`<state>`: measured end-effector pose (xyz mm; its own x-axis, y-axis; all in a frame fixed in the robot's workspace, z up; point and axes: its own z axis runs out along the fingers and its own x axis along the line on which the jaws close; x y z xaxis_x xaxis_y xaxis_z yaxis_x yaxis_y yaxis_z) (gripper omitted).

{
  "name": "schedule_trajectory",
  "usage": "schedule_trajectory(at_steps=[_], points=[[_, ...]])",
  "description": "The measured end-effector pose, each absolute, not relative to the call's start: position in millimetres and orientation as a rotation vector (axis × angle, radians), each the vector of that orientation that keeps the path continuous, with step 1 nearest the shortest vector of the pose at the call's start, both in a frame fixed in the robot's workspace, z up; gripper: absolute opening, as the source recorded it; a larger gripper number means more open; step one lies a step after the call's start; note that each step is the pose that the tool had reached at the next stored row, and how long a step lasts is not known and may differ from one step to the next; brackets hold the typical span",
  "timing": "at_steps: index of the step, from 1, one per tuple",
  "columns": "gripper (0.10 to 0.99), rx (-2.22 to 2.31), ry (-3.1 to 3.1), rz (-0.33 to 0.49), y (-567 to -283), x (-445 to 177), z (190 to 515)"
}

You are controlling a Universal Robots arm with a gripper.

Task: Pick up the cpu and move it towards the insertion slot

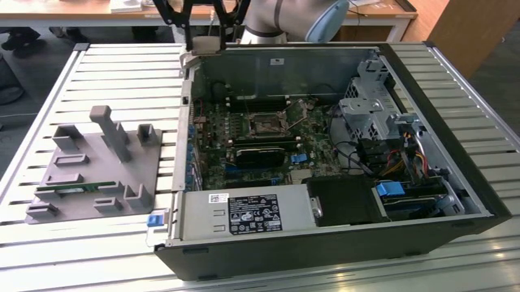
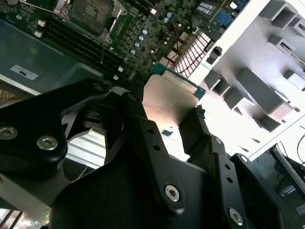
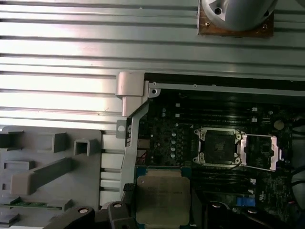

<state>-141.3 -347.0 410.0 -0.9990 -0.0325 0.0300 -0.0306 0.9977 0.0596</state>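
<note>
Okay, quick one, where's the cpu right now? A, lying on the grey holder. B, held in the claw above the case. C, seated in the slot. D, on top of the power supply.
B: in both wrist views the cpu sits between the black fingers of the claw, held over the motherboard, while the slot stands open and empty, apart from it.

The cpu (image 3: 163, 196) — a flat square chip, dull silver top, thin teal rim — sits low in the first wrist view, raised above the board. The insertion slot (image 3: 218, 147) lies right of centre — dark middle, silvery frame, lid swung open.
</note>
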Motion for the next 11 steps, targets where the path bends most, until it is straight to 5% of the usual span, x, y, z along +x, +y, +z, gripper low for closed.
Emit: schedule_trajectory(at_steps=[11], points=[[0.545, 0.049, -3.109, -0.092, -343, -125, 410]])
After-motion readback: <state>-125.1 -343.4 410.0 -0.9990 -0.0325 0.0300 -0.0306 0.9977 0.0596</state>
